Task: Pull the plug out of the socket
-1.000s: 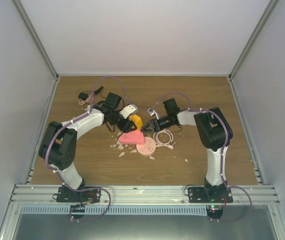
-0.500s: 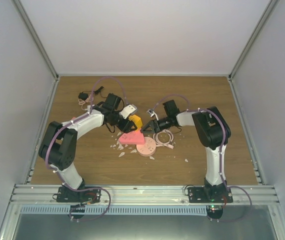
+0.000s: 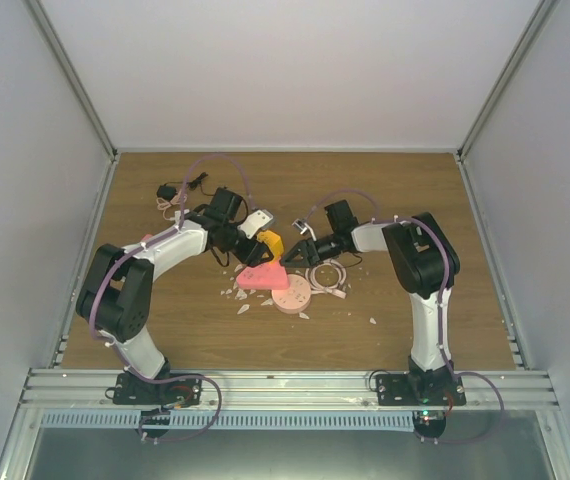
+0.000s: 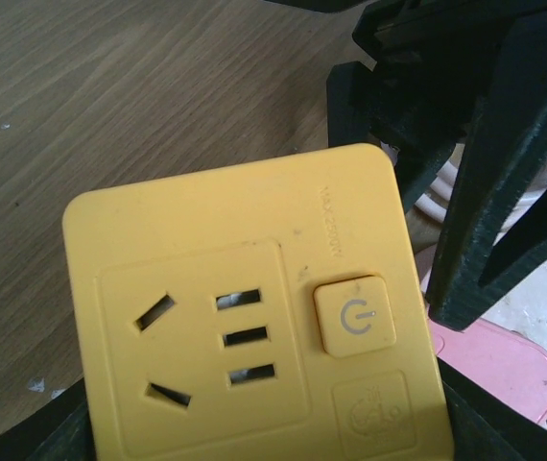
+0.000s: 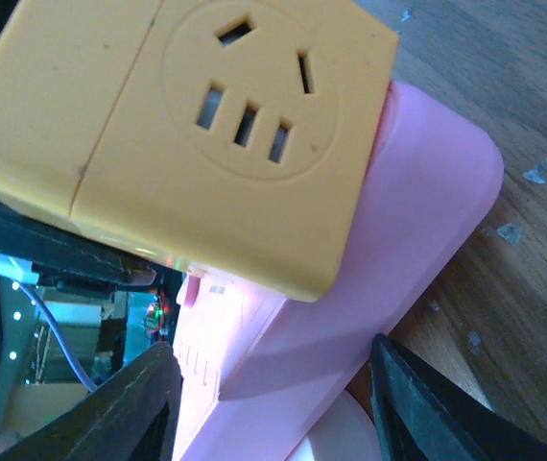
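Midway across the bench, the socket points its tip toward the far wall, under the plug, their join hidden. Left fingers clamp the plug; right fingers straddle the socket, and I cannot tell whether they grip.

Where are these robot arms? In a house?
Probably not: it looks like a robot test booth. Plain white walls box in a wooden table, and the left arm and right arm are bolted to a metal rail.

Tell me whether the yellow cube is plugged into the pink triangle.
In, it seems: yellow cube sits flush against the pink triangle, no gap showing.
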